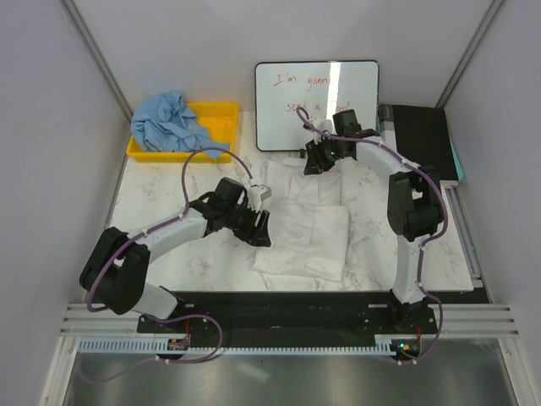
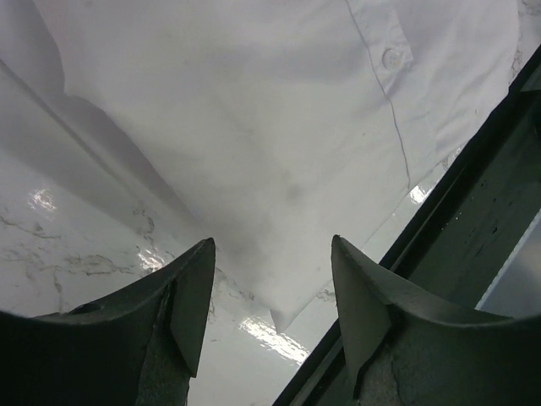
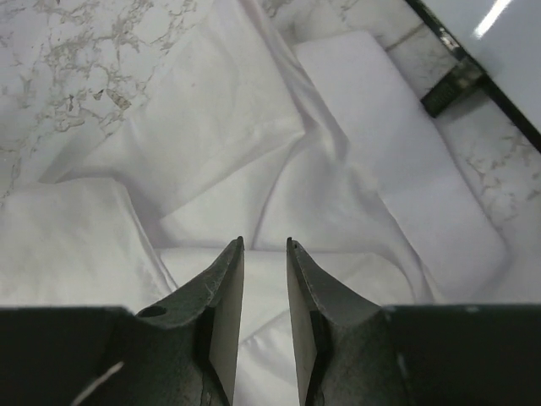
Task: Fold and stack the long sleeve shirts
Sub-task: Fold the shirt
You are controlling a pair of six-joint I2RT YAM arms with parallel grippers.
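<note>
The white long sleeve shirt (image 1: 308, 233) lies partly folded on the marble table (image 1: 169, 203), wrinkled at its far end. The light blue shirt (image 1: 169, 123) is bunched in the yellow bin (image 1: 221, 107) at the back left. My left gripper (image 1: 259, 230) is open and empty at the white shirt's left edge; in the left wrist view (image 2: 270, 245) a corner of the shirt (image 2: 254, 127) lies on the table between the spread jaws. My right gripper (image 1: 311, 161) hovers over the shirt's far end; its jaws (image 3: 265, 241) stand a narrow gap apart above the white cloth (image 3: 321, 194), holding nothing.
A whiteboard (image 1: 317, 101) with red writing lies at the back centre, just beyond the right gripper; its corner shows in the right wrist view (image 3: 490, 34). A black box (image 1: 423, 135) sits at the back right. A black rail (image 2: 473, 220) runs along the table's near edge.
</note>
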